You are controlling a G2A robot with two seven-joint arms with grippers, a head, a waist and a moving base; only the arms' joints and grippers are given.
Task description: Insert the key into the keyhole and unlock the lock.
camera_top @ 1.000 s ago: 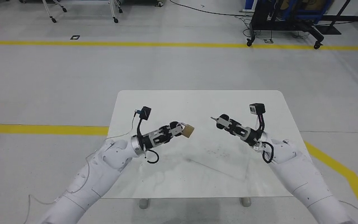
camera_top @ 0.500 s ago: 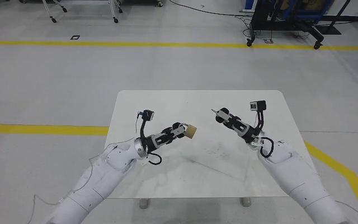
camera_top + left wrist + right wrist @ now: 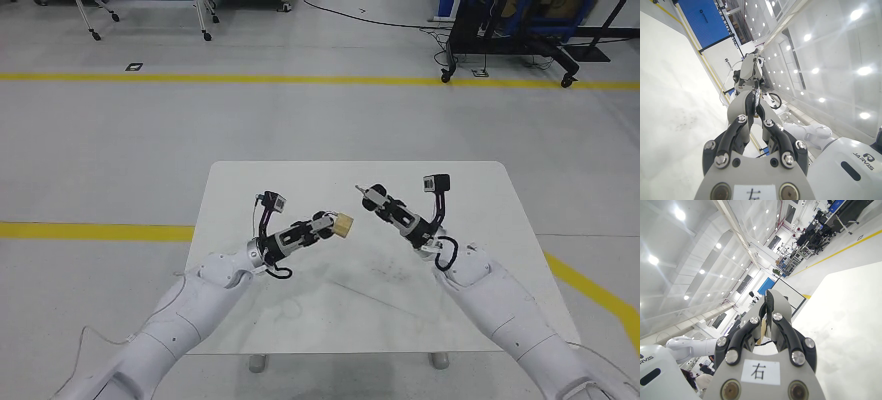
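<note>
Key [image 3: 359,187]: one, pinched in the right gripper [image 3: 369,192], silver tip poking out toward the lock, held up over the middle of the one white table [image 3: 460,300]. One brass padlock [image 3: 342,226], clamped in the left gripper [image 3: 327,222], also held off the surface. The key tip and padlock are near each other, not touching. Both claws are clenched on their loads.
</note>
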